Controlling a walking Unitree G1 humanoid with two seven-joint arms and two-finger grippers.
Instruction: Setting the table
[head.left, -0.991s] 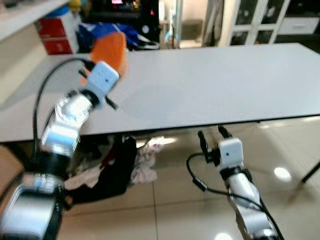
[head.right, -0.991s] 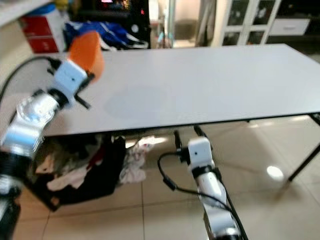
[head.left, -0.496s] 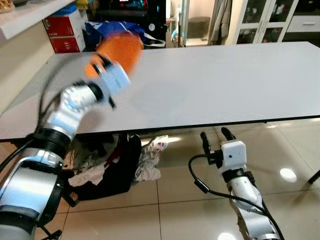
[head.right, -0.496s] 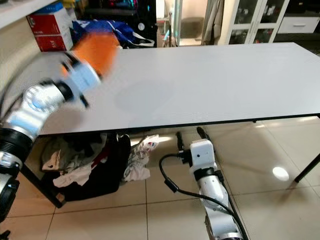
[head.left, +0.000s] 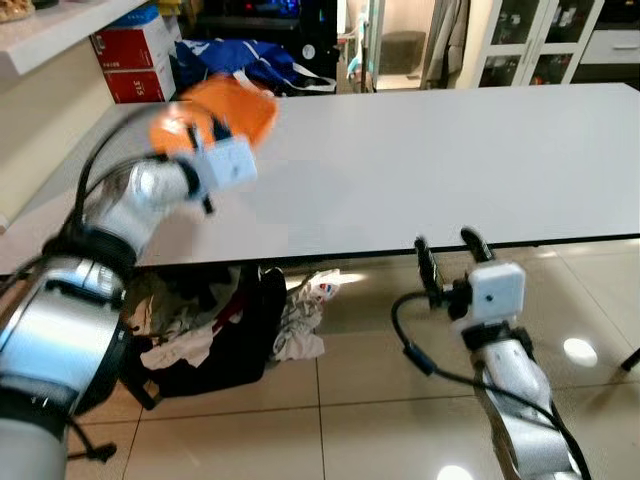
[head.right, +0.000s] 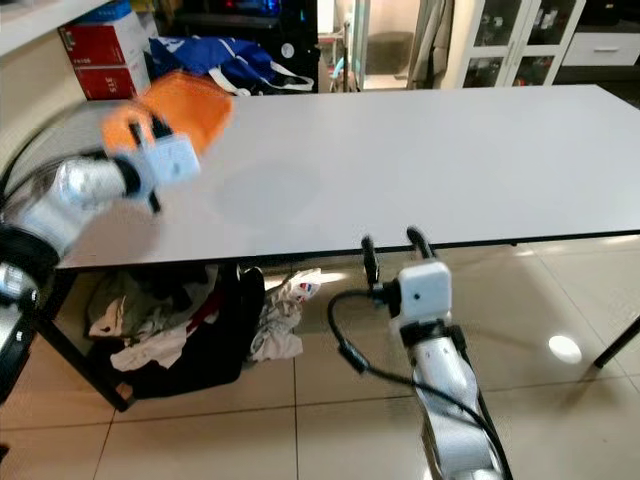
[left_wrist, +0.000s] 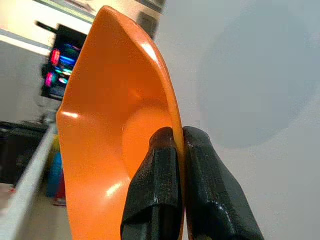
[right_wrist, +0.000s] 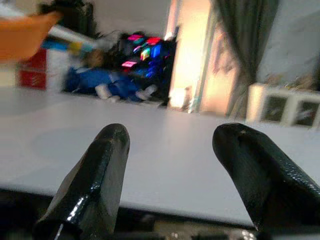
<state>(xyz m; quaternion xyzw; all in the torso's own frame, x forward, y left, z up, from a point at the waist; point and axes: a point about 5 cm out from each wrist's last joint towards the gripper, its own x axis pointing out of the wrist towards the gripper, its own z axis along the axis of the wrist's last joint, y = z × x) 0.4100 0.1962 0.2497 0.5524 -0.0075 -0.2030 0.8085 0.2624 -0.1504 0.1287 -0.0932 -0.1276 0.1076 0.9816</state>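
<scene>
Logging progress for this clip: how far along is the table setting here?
Barely begun. The white table has nothing set on it yet. In hand: the left gripper pinches the rim of an orange bowl above the table's left end. The right gripper is open, holding nothing. Placing the bowl remains.

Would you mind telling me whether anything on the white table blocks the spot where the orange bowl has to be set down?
Nothing visible does. The left end effector pinches the rim of the orange plastic bowl above the white table, whose surface beneath and beside it is bare.

Long white table (head.left: 450, 160), clothes heap (head.left: 225, 325) on tiled floor (head.left: 360, 410)
</scene>
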